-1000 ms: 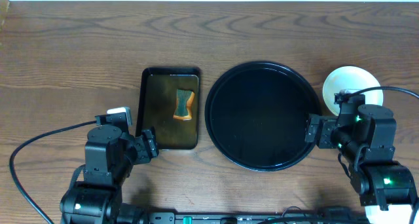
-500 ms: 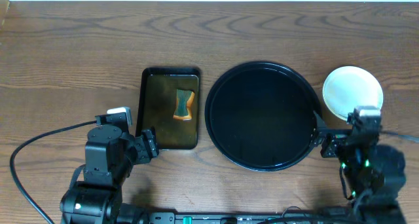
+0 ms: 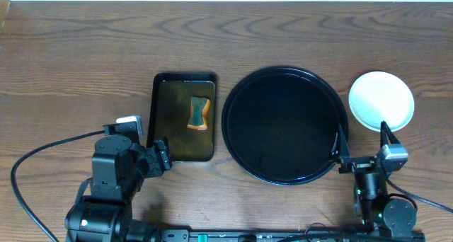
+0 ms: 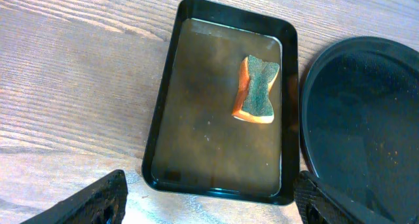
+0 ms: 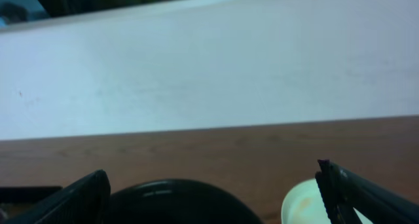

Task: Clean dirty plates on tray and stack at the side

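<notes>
1. Right pincer (image 5: pixel 211 175) spread wide, holding nothing; left pincer (image 4: pixel 211 201) spread wide too, empty.
2. Just past the right one: small pale round plates (image 3: pixel 381 100) on the brown wooden table (image 3: pixel 85 58), close beside the big round shiny black tray (image 3: pixel 283 125).
3. No plates on that tray; cannot count the pile from above.
4. Could knock the pile over if swung sideways too fast.
</notes>
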`<action>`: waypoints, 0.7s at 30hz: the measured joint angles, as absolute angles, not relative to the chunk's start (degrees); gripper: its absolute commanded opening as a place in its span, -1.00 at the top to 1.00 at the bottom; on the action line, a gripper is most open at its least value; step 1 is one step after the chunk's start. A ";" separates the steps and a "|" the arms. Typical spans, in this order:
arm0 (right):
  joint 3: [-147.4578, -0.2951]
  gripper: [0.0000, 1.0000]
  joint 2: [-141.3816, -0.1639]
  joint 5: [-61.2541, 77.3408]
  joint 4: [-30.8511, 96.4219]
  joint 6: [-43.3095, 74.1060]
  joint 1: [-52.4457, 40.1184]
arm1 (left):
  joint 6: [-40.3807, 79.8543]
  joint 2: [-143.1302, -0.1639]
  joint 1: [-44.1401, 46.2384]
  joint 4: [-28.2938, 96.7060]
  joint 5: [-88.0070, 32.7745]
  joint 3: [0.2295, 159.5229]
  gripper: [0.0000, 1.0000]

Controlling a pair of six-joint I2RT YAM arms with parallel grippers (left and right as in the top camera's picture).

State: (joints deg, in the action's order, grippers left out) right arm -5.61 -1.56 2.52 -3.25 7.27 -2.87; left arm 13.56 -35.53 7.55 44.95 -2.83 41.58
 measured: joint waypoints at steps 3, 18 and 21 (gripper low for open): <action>-2.13 -0.99 -0.78 2.52 -8.40 7.31 -2.87 | 13.56 -35.51 7.55 44.95 -2.85 41.58 -0.64; -0.38 -0.99 -0.67 2.55 3.88 6.94 -2.92 | 13.56 -35.53 7.55 44.95 -2.85 41.58 -0.64; -0.38 -0.98 -0.67 2.55 3.88 6.94 -2.92 | 13.56 -35.53 7.55 44.97 -2.85 41.58 -0.64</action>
